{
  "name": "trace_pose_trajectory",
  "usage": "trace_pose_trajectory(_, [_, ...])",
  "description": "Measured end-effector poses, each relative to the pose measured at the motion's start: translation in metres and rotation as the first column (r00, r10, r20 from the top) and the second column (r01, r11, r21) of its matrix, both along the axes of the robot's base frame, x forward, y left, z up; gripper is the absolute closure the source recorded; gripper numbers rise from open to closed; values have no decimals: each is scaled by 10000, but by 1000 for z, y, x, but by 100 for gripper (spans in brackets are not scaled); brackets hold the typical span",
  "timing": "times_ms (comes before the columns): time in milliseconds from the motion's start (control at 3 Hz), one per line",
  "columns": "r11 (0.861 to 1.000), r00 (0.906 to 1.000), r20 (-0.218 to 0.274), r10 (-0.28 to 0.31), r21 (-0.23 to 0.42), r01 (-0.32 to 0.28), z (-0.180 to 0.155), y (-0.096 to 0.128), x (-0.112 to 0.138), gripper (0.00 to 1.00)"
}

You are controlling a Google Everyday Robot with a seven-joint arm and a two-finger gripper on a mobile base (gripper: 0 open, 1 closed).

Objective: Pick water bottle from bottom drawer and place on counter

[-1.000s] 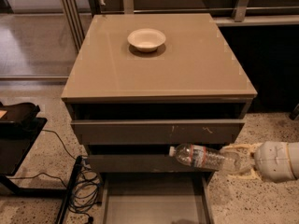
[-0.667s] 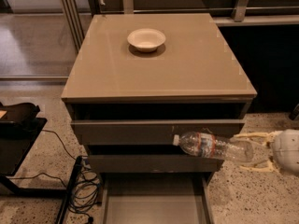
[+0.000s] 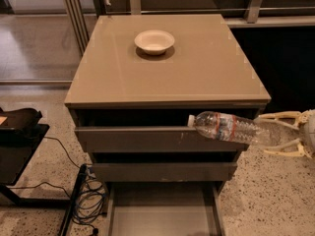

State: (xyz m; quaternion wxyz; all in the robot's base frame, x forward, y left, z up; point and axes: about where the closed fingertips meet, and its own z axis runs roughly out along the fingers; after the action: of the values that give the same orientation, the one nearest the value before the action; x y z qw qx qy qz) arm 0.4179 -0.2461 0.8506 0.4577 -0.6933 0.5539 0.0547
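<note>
The water bottle (image 3: pixel 227 128) is clear with a dark-and-red label and a pale cap pointing left. It lies nearly level in the air in front of the top drawer front, at the cabinet's right side. My gripper (image 3: pixel 268 134) reaches in from the right edge and its pale fingers (image 3: pixel 275 116) are shut on the bottle's base end. The bottom drawer (image 3: pixel 162 214) stands pulled out below, its grey floor bare. The counter (image 3: pixel 197 68) is the glossy taupe top, above and left of the bottle.
A white bowl (image 3: pixel 154 41) sits on the counter near its back middle. Two upper drawers (image 3: pixel 147 140) are slightly ajar. A black stand (image 3: pixel 19 132) and cables (image 3: pixel 88 195) lie on the speckled floor at left. A dark wall is behind at right.
The gripper has lifted the bottle from the level of the middle drawer up to the top drawer front and drawn it slightly right. The bottle stays gripped.
</note>
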Motion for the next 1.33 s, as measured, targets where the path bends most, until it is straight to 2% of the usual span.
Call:
trace_pose_trajectory(333, [9998,9996,249,139,148,-143,16,15,27,100])
trace_pose_trajectory(667, [9997,9984,537,-203,122,197,38,37,66,100])
trace_pose_trajectory(1000, [9980,9977,436,-511,401,493,49,61,106,100])
trace_pose_trajectory(1333, [9935,9949,99,-1003,549,996,46,79,144,100])
